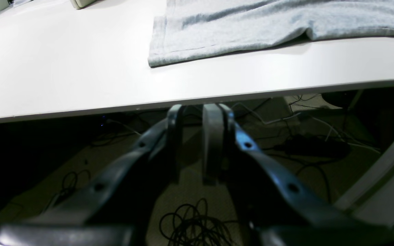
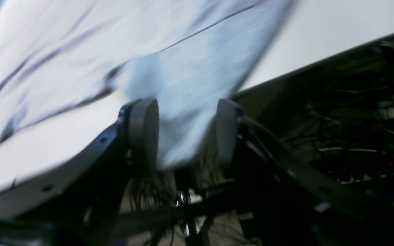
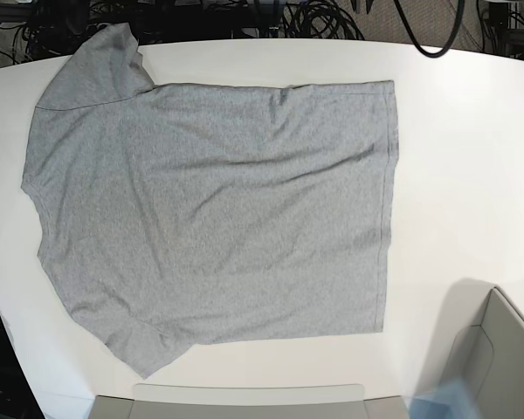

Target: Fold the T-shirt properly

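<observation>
T-shirt lies spread flat on the white table in the base view, plain grey side up. Its hem runs down the side toward the left arm's end of the table, and one sleeve reaches the far edge by the cables. Neither gripper shows in this view.

From the left wrist, the left gripper hangs just off the near table edge, its tips well above the table top. The jaws stand a little apart with nothing between them. A hemmed corner of the shirt lies beyond the jaws, well back from the edge, apart from the fingers. Under the jaws is the floor with loose black cable.

From the right wrist the picture is smeared by motion. The right gripper has its jaws part open, high above the table edge. A flap of the shirt hangs off the edge well below, seen through the gap between the pads. It seems to lie clear of both pads, so it looks released rather than pinched, though the blur leaves this unsure.
</observation>
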Available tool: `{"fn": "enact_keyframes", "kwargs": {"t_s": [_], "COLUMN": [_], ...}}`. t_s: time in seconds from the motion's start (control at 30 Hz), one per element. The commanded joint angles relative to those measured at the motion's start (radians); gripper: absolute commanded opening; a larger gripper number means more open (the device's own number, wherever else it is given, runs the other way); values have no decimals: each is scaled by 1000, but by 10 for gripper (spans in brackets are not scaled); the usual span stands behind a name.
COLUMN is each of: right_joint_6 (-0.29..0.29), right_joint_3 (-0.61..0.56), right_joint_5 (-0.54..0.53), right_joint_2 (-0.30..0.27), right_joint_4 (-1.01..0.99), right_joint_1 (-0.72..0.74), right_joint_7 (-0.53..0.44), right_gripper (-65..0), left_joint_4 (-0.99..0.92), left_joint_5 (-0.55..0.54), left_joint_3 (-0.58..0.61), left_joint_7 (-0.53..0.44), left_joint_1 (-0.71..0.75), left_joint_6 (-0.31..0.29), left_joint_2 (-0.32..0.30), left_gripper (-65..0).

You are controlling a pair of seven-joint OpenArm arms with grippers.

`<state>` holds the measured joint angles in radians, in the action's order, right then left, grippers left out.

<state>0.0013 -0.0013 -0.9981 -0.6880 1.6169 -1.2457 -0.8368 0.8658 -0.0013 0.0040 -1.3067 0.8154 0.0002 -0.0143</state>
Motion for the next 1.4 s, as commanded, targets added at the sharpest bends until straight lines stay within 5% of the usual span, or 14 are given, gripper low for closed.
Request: {"fn": "enact_keyframes", "kwargs": {"t_s": [0.0, 0.17, 0.43, 0.63, 1.07, 1.2, 1.37], "right_joint_6": [7, 7, 7, 7, 7, 9, 125], "right_joint_3": [-1, -7, -29, -21, -29, -24, -19], "right_joint_5": [-29, -179, -247, -245, -252, -245, -247], "right_joint_2": [-23, -114, -128, -121, -101, -69, -14], "right_joint_4": [-5, -57, -126, -145, -178, -232, -240], "right_joint_1": [-10, 39, 133, 222, 268, 343, 383], "right_joint_7": [-22, -20, 41, 165, 185, 305, 337], "right_gripper": [-381, -382, -382, -382, -382, -382, -382], "left_joint_4": [5, 5, 5, 5, 5, 5, 5], "left_joint_5": [1, 1, 1, 1, 1, 1, 1], "left_joint_3": [-2, -2, -2, -2, -2, -2, -2], "left_joint_7": [-30, -30, -29, -29, -29, -29, -29], "left_joint_1": [23, 23, 17, 15, 14, 14, 15], "left_joint_6": [2, 2, 2, 2, 4, 7, 7], "left_joint_2": [0, 0, -2, -2, -2, -2, -2], "left_gripper": [-532, -532, -532, -531, -531, -531, -531]}}
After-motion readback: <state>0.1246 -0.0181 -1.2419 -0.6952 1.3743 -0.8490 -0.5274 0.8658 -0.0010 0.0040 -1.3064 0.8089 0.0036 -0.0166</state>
